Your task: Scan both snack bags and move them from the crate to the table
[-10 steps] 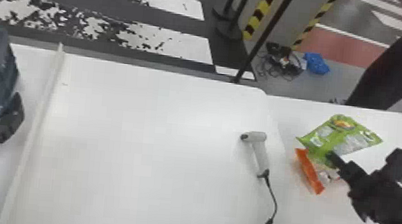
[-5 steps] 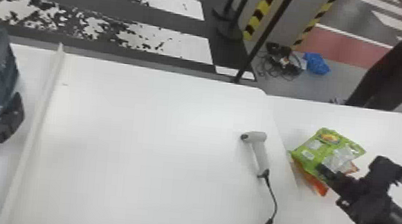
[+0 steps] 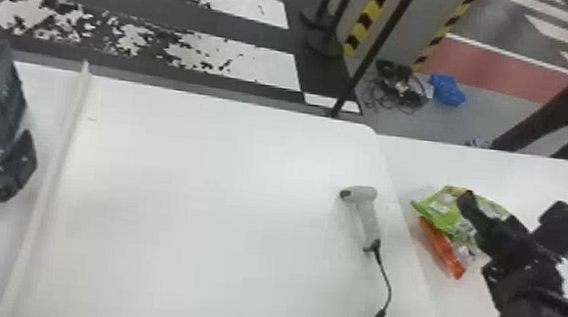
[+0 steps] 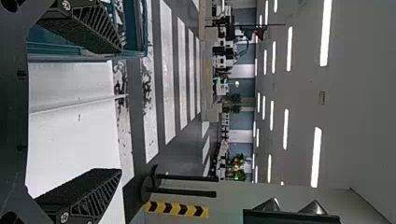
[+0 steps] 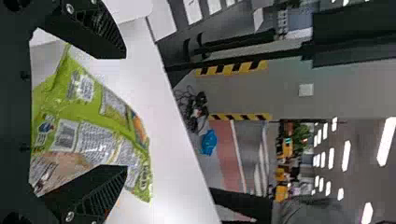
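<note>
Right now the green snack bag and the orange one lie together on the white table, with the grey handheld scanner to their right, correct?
Not quite. The green snack bag and the orange snack bag do lie together on the white table, but the head view shows the grey handheld scanner to their left, not their right.
</note>
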